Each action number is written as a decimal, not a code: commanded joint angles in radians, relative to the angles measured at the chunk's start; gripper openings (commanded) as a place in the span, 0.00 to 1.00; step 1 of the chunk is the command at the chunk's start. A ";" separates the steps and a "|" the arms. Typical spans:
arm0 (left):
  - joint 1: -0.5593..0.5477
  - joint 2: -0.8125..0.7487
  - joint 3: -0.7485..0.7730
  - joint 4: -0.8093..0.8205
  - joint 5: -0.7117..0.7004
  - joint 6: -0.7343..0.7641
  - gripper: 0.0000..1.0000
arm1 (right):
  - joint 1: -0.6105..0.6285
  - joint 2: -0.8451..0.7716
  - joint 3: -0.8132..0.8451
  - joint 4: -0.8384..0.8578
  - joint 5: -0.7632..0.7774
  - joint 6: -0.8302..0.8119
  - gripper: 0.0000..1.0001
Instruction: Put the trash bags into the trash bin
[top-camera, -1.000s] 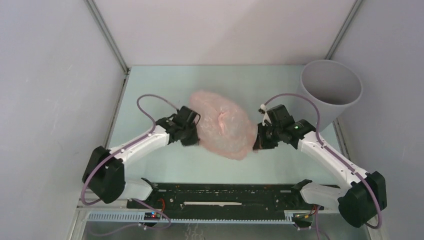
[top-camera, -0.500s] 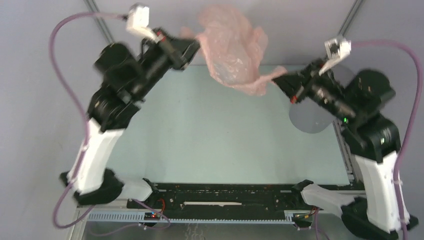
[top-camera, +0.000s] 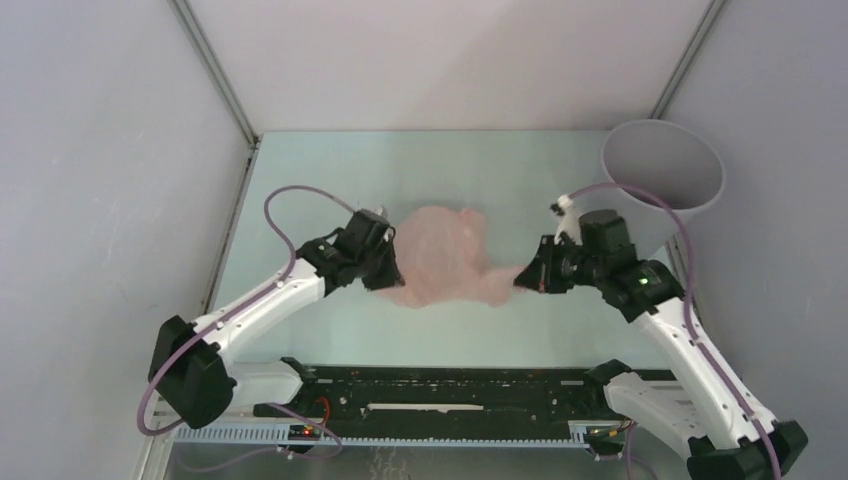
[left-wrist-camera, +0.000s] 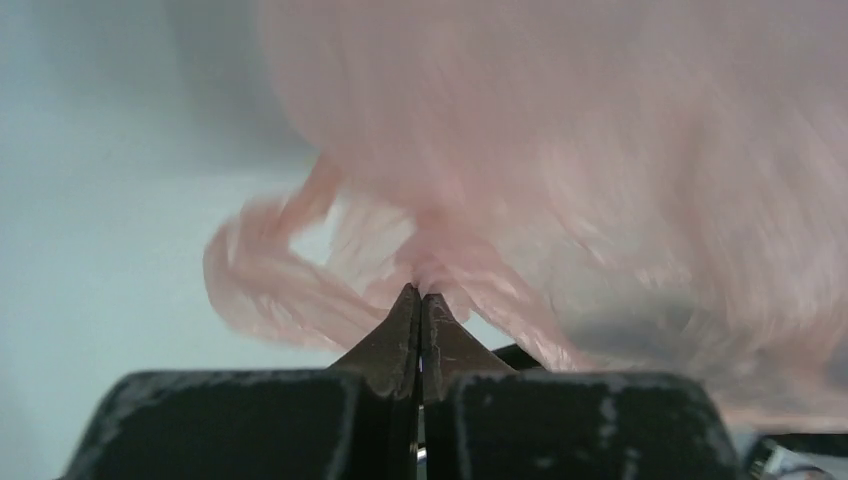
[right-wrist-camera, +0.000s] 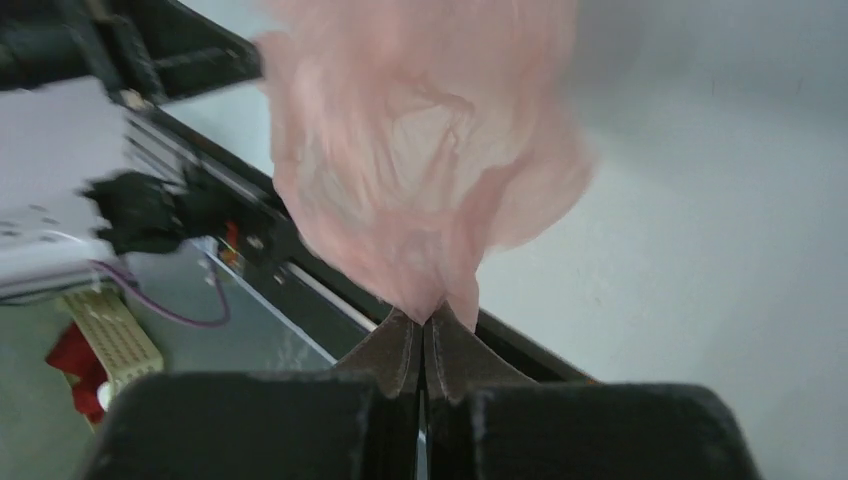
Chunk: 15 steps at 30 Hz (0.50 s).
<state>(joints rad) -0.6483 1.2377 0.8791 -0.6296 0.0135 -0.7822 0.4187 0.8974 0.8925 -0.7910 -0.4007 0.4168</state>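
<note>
The pale-pink trash bag (top-camera: 440, 258) hangs stretched between my two grippers over the middle of the table. My left gripper (top-camera: 388, 270) is shut on its left edge; the left wrist view shows the jaws pinching bunched pink film (left-wrist-camera: 440, 250). My right gripper (top-camera: 522, 275) is shut on a drawn-out corner at the bag's right end, and the bag (right-wrist-camera: 420, 150) billows beyond its jaws in the right wrist view. The light-grey round trash bin (top-camera: 662, 180) stands at the far right corner, just behind the right arm, with its open mouth showing.
Grey enclosure walls close off the left, back and right of the pale green table (top-camera: 330, 170). The black base rail (top-camera: 450, 390) with the arm mounts runs along the near edge.
Half a second ago both arms were raised high, holding the bag up near the back wall. Now they are down low again, the bag stretched between them near the table.
</note>
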 joint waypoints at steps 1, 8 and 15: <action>0.003 0.006 0.285 0.090 0.082 0.071 0.00 | -0.070 0.006 0.137 0.105 -0.073 -0.030 0.00; -0.003 0.132 0.511 0.083 0.225 0.047 0.00 | -0.180 0.053 0.222 0.090 -0.134 -0.014 0.00; 0.016 0.045 0.339 0.171 0.263 0.073 0.22 | -0.213 0.025 0.238 0.001 -0.086 -0.021 0.00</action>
<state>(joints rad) -0.6464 1.3365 1.2900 -0.4904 0.2142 -0.7341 0.2230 0.9478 1.0763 -0.7383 -0.4957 0.4068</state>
